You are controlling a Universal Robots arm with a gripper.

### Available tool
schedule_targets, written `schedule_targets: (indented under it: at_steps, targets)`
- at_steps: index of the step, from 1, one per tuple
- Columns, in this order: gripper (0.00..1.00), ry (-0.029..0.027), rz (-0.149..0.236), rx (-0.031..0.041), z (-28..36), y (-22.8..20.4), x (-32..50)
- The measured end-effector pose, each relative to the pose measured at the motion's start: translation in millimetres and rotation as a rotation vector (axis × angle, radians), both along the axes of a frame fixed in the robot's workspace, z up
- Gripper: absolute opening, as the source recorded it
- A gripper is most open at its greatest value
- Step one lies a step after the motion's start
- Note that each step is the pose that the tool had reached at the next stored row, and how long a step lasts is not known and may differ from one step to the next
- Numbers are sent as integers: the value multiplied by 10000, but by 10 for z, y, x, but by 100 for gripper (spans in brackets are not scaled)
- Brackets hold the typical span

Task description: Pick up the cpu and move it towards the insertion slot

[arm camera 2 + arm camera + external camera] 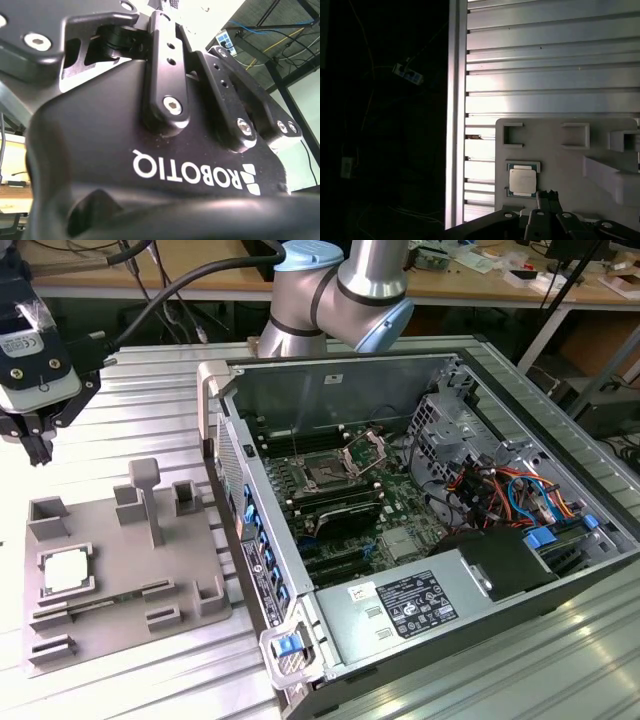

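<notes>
The cpu (66,571) (522,180) is a small silvery square chip lying flat in a recess of the grey plastic tray (110,632) at the exterior view's left. My gripper (39,447) (548,196) hangs high above the tray, well clear of the chip. Its black fingers (542,200) are together, with nothing between them. The insertion slot (325,475) sits in the open computer case, a dark square framed by a silver bracket on the green board, far to the exterior view's right of the gripper.
The tray carries several raised blocks, including a tall post (150,502). The open case (215,420) has upright metal walls. Inside it are memory slots (340,515), a power supply (420,605) and cable bundles (510,495). The ribbed aluminium table (140,390) ends close beside the tray.
</notes>
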State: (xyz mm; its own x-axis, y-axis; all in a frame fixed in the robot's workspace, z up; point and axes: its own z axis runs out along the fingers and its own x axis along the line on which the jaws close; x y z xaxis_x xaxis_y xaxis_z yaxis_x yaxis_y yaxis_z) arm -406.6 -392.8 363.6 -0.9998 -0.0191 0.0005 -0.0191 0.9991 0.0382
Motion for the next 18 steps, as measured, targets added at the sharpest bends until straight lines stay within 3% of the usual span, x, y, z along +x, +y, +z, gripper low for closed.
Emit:
schedule_targets:
  at_steps: [2, 18]
  targets:
    - [11, 0, 0, 0, -33, 0, -16]
    - [11, 1, -2, -1, -77, -27, -35]
